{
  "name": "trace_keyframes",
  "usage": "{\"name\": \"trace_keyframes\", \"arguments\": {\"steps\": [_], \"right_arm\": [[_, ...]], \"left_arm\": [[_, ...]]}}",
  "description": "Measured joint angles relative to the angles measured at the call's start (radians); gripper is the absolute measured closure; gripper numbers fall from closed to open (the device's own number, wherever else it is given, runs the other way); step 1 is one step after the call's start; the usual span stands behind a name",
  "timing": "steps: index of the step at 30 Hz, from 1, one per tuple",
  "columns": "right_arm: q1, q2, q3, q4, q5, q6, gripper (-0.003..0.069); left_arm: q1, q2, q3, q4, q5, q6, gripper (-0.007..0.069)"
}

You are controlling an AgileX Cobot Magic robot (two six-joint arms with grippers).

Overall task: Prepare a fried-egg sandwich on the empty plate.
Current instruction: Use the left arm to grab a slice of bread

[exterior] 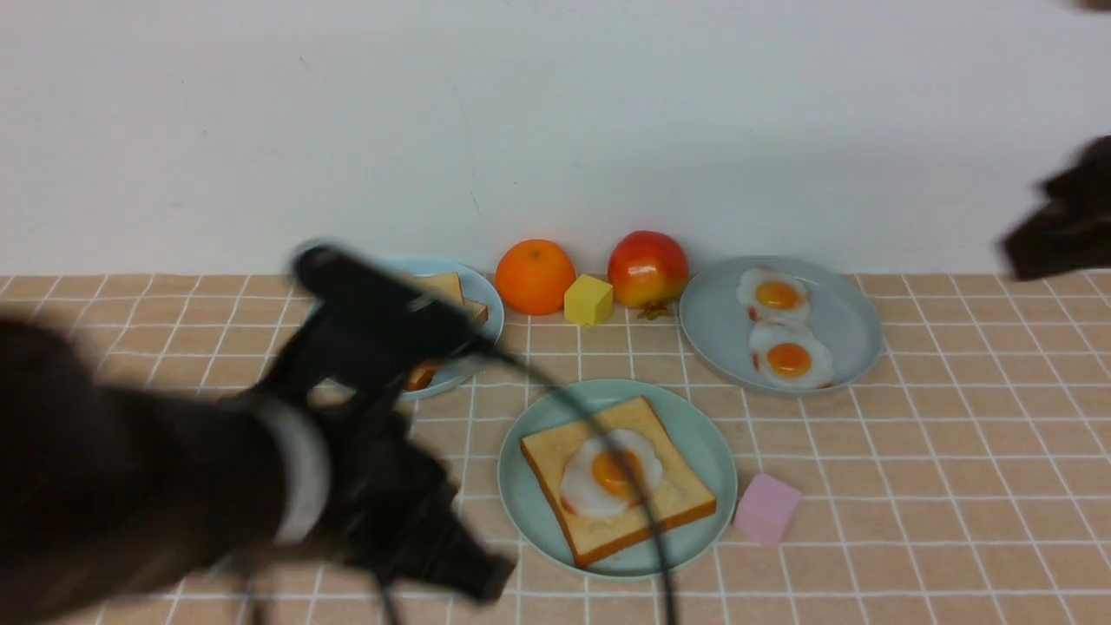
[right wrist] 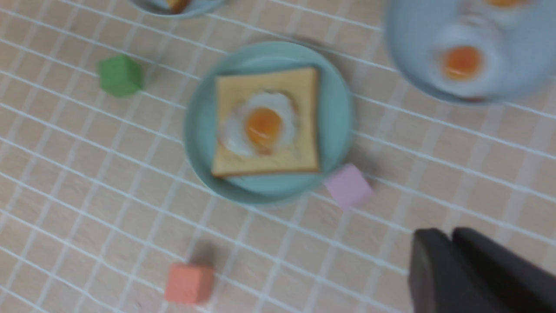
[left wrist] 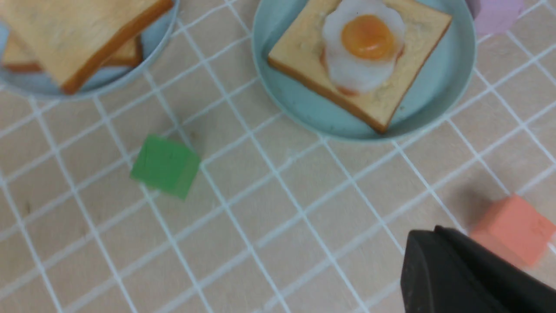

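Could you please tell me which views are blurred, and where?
Front view: the left arm is smeared by motion, while the mint-green plate is sharp. Right wrist view: soft all over, worst on the grey-blue plate. Left wrist view: fairly sharp.
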Motion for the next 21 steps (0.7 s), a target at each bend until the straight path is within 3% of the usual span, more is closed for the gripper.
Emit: {"name": "trace_keyframes", "arguments": {"steps": [5,6,7,9,13,16,21], "right_arm": [[-0.001,-0.194,0.067,-0.002,0.017,0.015,0.0669],[-0.001,-0.208,0.077,-0.001,0.014,0.015,0.0668],[-0.001,-0.263,0.121,0.012,-0.007,0.015,0.0665],[-0.001,-0.319,0.175,0.023,-0.041,0.010,0.0664],[-0.001,-0.401,0.263,0.033,-0.101,-0.013,0.0662],[-0.001,-0.458,0.324,0.038,-0.144,-0.026,0.0659],[-0.001,-0.479,0.350,0.038,-0.155,-0.030,0.0659]], "left_arm": [[0.279,0.264,-0.226,-0.290,0.039,0.503,0.0638],[0.288,0.264,-0.226,-0.290,0.039,0.503,0.0638],[0.344,0.337,-0.284,-0.342,0.043,0.643,0.0638],[0.409,0.427,-0.346,-0.377,0.041,0.770,0.0638],[0.478,0.550,-0.443,-0.389,0.034,0.857,0.0636],[0.528,0.685,-0.565,-0.377,0.048,0.925,0.0594],[0.545,0.779,-0.659,-0.353,0.039,1.070,0.0403]]}}
